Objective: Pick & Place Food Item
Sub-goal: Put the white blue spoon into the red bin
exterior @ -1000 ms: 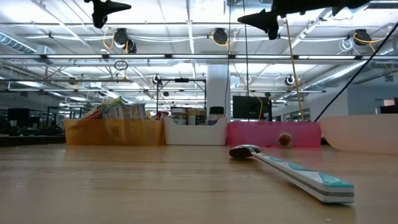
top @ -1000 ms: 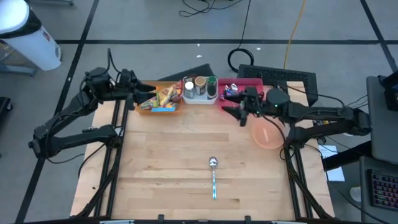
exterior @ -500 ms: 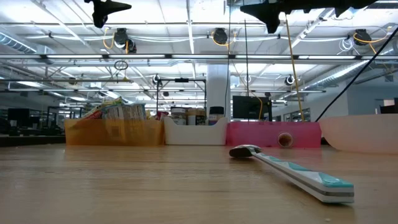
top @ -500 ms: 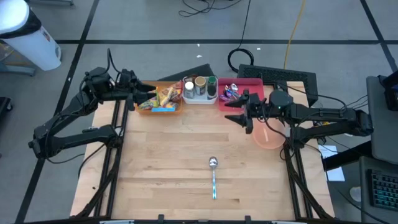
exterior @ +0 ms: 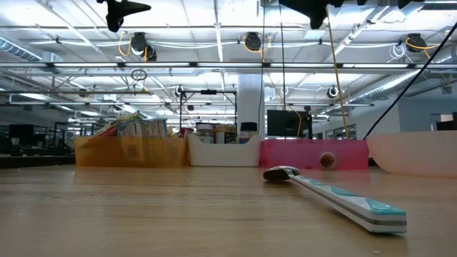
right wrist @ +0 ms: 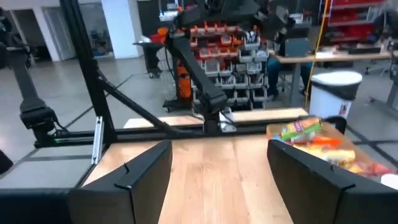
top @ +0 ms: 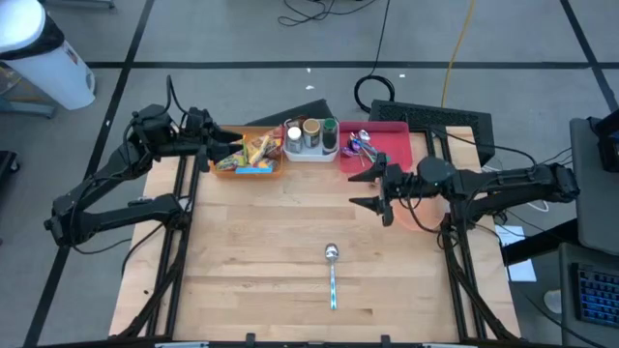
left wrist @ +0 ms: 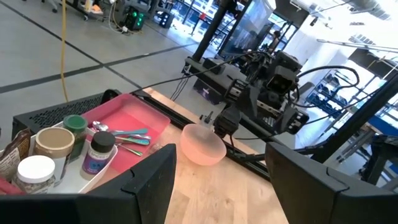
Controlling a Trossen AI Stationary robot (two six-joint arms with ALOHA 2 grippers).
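On the wooden table (top: 271,242) over grey flooring, snacks sit in the orange bin (top: 250,155) at eleven o'clock beneath the left gripper (top: 219,143), jaws parted, while the right gripper (top: 375,191), spread and empty, has drifted off the pink tray (top: 387,145) toward centre.

Orange bin (top: 250,170), red tray (top: 396,143), pink bowl (left wrist: 202,143)

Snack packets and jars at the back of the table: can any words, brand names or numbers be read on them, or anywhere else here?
None can be read.
Snack packets in the orange bin: colourful print, too small to read.
Jars in the white tray: the dark label on one is blurred.
Spoon: no marking shows.
Room shelves: any labels are too blurred.
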